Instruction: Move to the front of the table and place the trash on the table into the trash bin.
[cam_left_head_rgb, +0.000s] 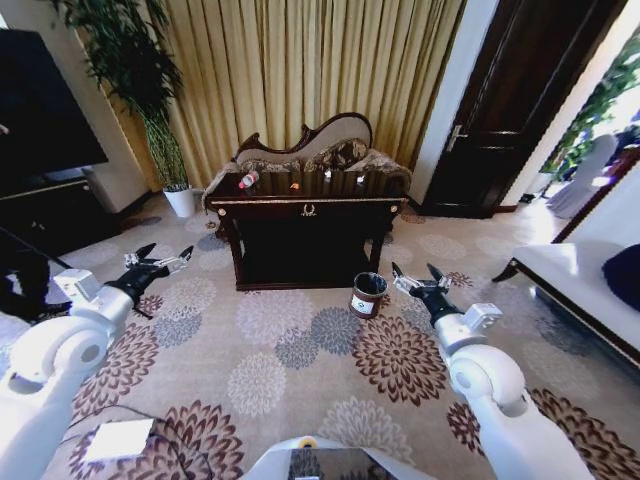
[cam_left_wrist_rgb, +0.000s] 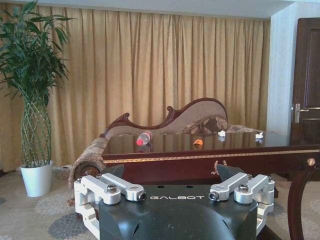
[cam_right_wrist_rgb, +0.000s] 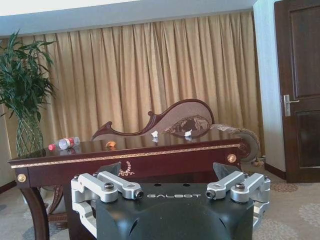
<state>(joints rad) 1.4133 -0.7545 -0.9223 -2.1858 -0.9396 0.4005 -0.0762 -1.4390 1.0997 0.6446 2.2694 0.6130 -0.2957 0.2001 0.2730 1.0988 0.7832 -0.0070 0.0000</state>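
Both arms reached fwd high over the patterned carpet (cam_left_head_rgb: 300, 380): left gripper (cam_left_head_rgb: 160, 258) at approx 10 o'clock in the head view, right gripper (cam_left_head_rgb: 420, 278) at approx 2 o'clock, each w/ fingers spread wide & holding nothing. Wrist views showed the same, jaws apart and empty.

Table (cam_left_head_rgb: 310, 212) stood at 12 o'clock, well apart from the robot, sofa (cam_left_head_rgb: 320, 145) just behind it. Trash was on the tabletop: bottle (cam_left_head_rgb: 248, 179) lying on its side toward the left end, orange scrap (cam_left_head_rgb: 294, 186) near the middle, white wrapper bits (cam_right_wrist_rgb: 170, 133) further right. Trash bin (cam_left_head_rgb: 368, 294) sat on the carpet by the table's front right leg, close to the right gripper, approx 1 o'clock.

Progress, as I judged it: early. Robot faced the table but looked short of reach, so the approach seemed unfinished. Nothing picked up, nothing visible in the bin. All pieces left to grasp & drop
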